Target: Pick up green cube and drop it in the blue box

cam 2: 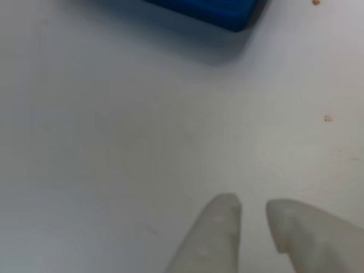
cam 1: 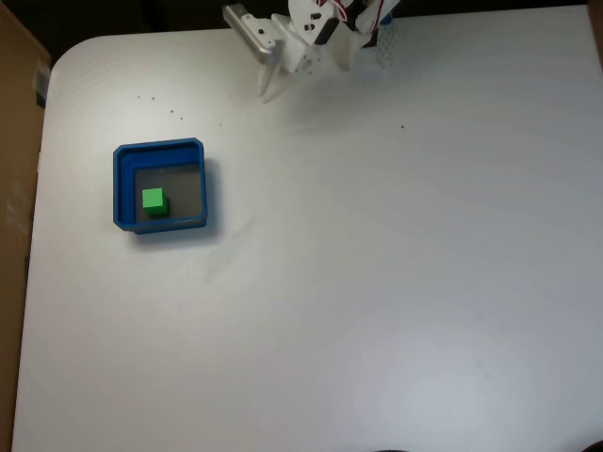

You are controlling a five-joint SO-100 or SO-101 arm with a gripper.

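Note:
The green cube (cam 1: 154, 200) lies inside the blue box (cam 1: 122, 188) on its grey floor, toward the box's left side in the fixed view. My gripper (cam 1: 268, 91) hovers at the table's top edge, well to the upper right of the box. In the other view, my two pale fingertips (cam 2: 224, 213) point up from the bottom edge with a narrow gap and nothing between them, gripper (cam 2: 253, 203) slightly open. A corner of the blue box (cam 2: 222, 14) shows at the top of that view, far ahead of the fingertips.
The white table (cam 1: 377, 282) stretches wide to the right of and below the box. A brown board (cam 1: 14, 188) borders the left edge. Small dark specks (cam 2: 327, 118) dot the surface.

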